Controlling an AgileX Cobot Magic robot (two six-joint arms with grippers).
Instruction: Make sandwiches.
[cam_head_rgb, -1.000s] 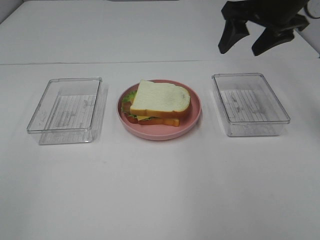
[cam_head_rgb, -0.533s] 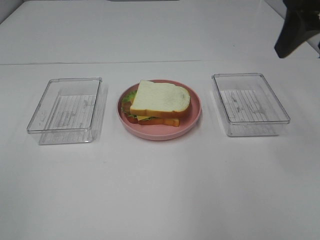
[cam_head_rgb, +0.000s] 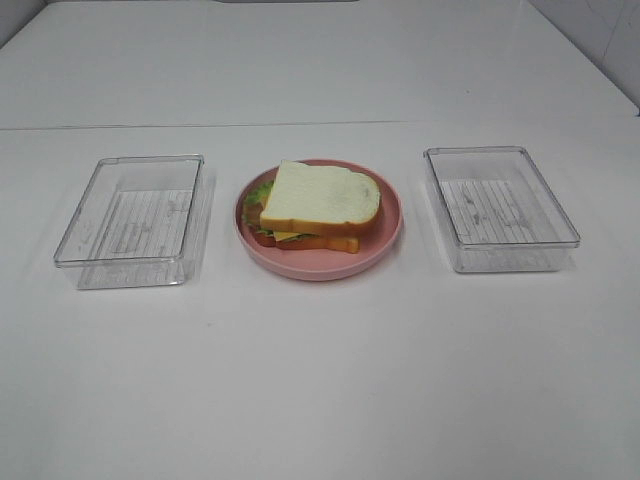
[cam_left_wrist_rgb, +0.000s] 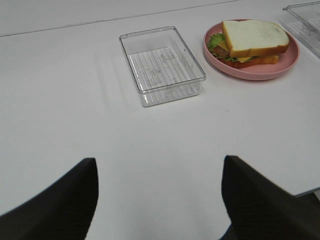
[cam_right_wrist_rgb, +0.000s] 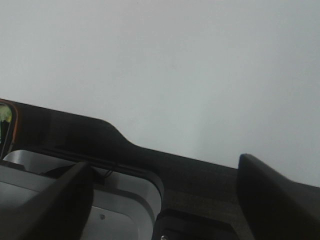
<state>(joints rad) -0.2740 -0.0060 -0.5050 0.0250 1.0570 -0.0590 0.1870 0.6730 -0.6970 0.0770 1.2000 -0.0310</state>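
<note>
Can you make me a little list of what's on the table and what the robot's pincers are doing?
food: one sandwich, bread on top, lettuce, cheese and ham peeking out
plate: pink plate, under the sandwich, in the middle
left tray: clear, nothing in it
right tray: clear, nothing in it
left pincer: open, holding nothing, away from the food
right pincer: open, holding nothing, off the table

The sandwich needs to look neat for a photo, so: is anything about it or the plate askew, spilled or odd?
The sandwich sits left of center on the pink plate, with lettuce and fillings poking out on its left side. Nothing has spilled onto the table, and both clear trays stand square.
</note>
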